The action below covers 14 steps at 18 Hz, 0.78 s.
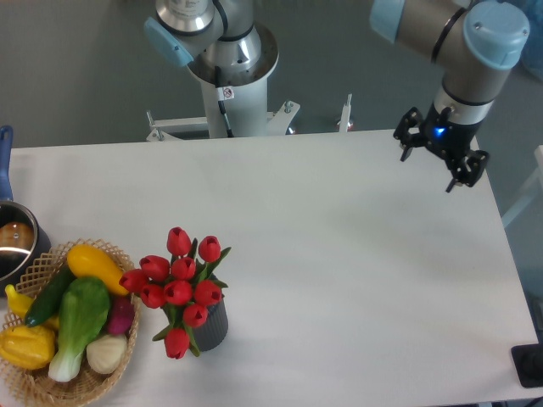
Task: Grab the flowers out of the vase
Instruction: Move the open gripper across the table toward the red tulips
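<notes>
The flowers, a bunch of glossy red tulip buds with green leaves, stand in the vase, a short dark grey ribbed cylinder, at the front left of the white table. My gripper hangs over the table's back right corner, far from the flowers. Its two black fingers are spread wide apart with nothing between them, so it is open.
A wicker basket of yellow, green and purple vegetables sits just left of the vase, almost touching the flowers. A metal pot with a blue handle is at the left edge. The arm's base stands behind the table.
</notes>
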Each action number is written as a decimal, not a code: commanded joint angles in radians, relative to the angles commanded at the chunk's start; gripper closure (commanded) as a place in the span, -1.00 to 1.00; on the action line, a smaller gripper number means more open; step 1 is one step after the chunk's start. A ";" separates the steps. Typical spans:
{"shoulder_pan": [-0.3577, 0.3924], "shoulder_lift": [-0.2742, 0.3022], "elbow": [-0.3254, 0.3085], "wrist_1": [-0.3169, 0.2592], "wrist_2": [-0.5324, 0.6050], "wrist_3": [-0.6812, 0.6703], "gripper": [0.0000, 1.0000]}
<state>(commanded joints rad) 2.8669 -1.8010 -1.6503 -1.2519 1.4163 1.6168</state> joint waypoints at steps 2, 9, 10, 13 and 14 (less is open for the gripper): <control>0.012 0.052 -0.074 0.035 -0.013 0.011 -1.00; -0.067 0.124 -0.124 0.147 -0.011 0.011 -1.00; -0.069 0.140 -0.146 0.154 -0.011 0.008 -1.00; -0.077 0.157 -0.164 0.170 -0.086 0.003 -1.00; -0.077 0.158 -0.163 0.170 -0.133 0.009 -1.00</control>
<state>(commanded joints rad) 2.7903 -1.6429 -1.8132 -1.0815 1.2829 1.6260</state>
